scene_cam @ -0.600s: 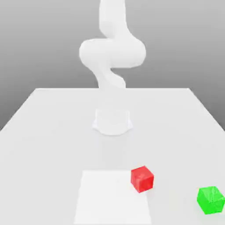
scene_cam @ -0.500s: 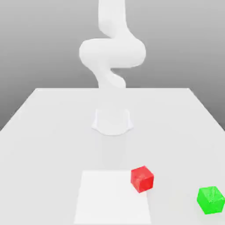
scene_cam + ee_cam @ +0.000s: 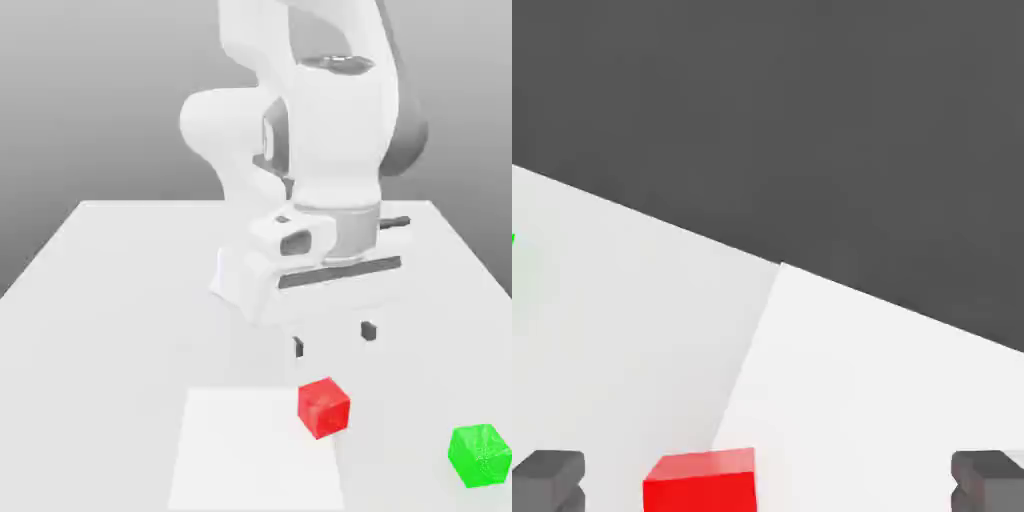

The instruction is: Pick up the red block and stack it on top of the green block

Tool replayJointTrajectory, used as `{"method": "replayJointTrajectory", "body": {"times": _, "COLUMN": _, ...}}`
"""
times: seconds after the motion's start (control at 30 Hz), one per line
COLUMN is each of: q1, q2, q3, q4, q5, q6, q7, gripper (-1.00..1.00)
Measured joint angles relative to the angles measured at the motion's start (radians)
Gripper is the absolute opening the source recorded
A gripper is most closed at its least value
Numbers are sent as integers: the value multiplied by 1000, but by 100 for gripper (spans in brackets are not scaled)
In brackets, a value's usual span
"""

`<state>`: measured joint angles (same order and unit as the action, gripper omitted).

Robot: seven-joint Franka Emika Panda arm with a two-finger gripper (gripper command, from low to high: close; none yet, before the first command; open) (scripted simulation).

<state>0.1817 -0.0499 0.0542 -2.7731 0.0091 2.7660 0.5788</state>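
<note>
The red block (image 3: 323,406) rests on the white table, at the edge of a lighter square patch (image 3: 250,450). The green block (image 3: 480,455) sits apart from it, toward the exterior view's right and near the front edge. My gripper (image 3: 333,339) hangs above the table just behind the red block, open, its two dark fingertips (image 3: 298,347) spread wide with nothing between them. In the hand view the red block (image 3: 702,482) lies between the spread fingertips (image 3: 550,478), closer to one of them, and my gripper (image 3: 768,485) touches nothing.
The white table (image 3: 110,300) stretches back to the arm's base (image 3: 240,280). The bulky white arm (image 3: 320,130) rises over the middle of the table. A grey background lies beyond the table's far edge.
The arm's front links and the hand have come into sight above the table behind the red block. Both blocks lie where they were.
</note>
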Motion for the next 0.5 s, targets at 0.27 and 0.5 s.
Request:
{"method": "replayJointTrajectory", "body": {"times": 0.27, "q1": 21, "q2": 280, "q3": -27, "q4": 8, "q5": -52, "q6": 229, "q7": 26, "gripper": -100}}
{"method": "replayJointTrajectory", "body": {"times": 0.5, "q1": 21, "q2": 281, "q3": -26, "q4": 8, "q5": -55, "q6": 230, "q7": 29, "gripper": -100}}
